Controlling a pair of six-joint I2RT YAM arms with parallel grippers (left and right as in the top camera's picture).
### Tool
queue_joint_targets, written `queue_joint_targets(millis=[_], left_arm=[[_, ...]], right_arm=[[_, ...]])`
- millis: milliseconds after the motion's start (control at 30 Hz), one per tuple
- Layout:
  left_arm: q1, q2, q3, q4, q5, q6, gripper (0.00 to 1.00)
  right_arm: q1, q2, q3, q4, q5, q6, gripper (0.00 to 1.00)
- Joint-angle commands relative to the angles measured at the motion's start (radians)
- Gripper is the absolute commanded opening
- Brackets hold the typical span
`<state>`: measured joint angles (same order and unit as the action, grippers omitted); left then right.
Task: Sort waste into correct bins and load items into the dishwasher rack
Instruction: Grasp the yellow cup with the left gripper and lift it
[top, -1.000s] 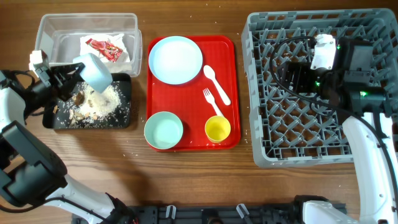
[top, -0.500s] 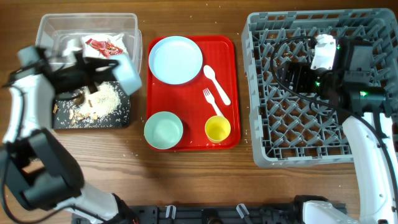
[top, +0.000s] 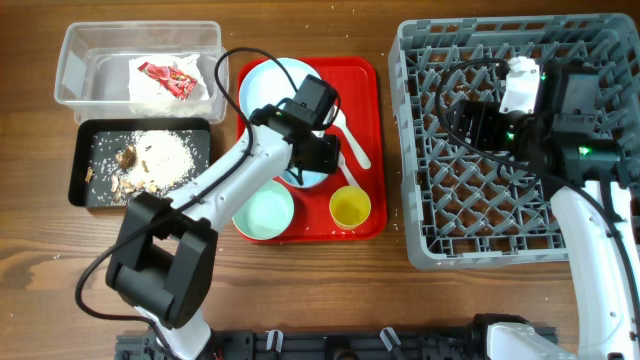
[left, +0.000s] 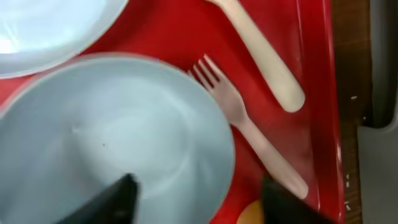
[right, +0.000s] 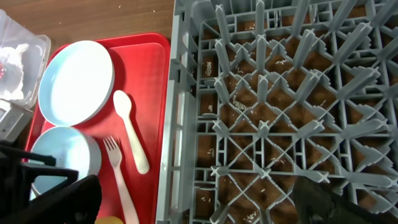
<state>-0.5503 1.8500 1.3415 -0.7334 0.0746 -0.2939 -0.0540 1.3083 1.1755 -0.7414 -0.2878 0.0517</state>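
My left gripper (top: 322, 160) hangs over the red tray (top: 365, 80), open. The light blue bowl (left: 112, 137) stands upright on that tray with its right rim between the spread fingers (left: 118, 199), and neither touches it. The light blue plate (top: 275, 88) lies just behind it. The white spoon (left: 267, 56) and fork (left: 249, 134) lie to its right. The mint-green bowl (top: 263, 210) and yellow cup (top: 350, 207) sit at the tray's front. My right gripper (right: 193, 199) is open and empty above the grey dishwasher rack (top: 520, 230), near its left wall.
The clear tub (top: 85, 50) at the back left holds the crumpled napkin with its red wrapper (top: 170, 78). In front of it the black tray (top: 85, 140) holds rice grains and brown scraps. Loose grains dot the wood and the rack's floor (right: 261, 112).
My left arm swung from over the black tray to the red tray with the light blue bowl, which now rests there, and its jaws have opened. The right arm has not moved.
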Motion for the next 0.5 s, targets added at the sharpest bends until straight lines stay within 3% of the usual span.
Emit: queue_joint_targets(millis=[0, 67, 133, 233, 367, 467], left_arm=[[-0.002, -0.023, 0.043, -0.024, -0.042, 0.003, 0.78], [-0.002, -0.074, 0.100, -0.090, 0.033, 0.098, 0.83], [-0.013, -0.121, 0.108, -0.144, 0.204, 0.232, 0.87], [-0.049, -0.106, 0.085, -0.224, 0.232, 0.265, 0.87], [-0.103, -0.059, 0.005, -0.218, 0.205, 0.263, 0.78], [-0.107, -0.018, -0.015, -0.214, 0.194, 0.260, 0.63]], right_arm=[[0.002, 0.010, 0.013, -0.005, -0.013, 0.011, 1.00], [0.002, 0.010, 0.011, -0.003, -0.013, 0.010, 1.00], [0.002, 0.010, 0.010, -0.004, -0.013, 0.008, 1.00], [0.002, 0.010, 0.010, 0.000, -0.013, 0.008, 1.00], [0.002, 0.011, 0.010, -0.005, -0.013, 0.008, 1.00], [0.002, 0.010, 0.010, -0.006, -0.013, 0.012, 1.00]])
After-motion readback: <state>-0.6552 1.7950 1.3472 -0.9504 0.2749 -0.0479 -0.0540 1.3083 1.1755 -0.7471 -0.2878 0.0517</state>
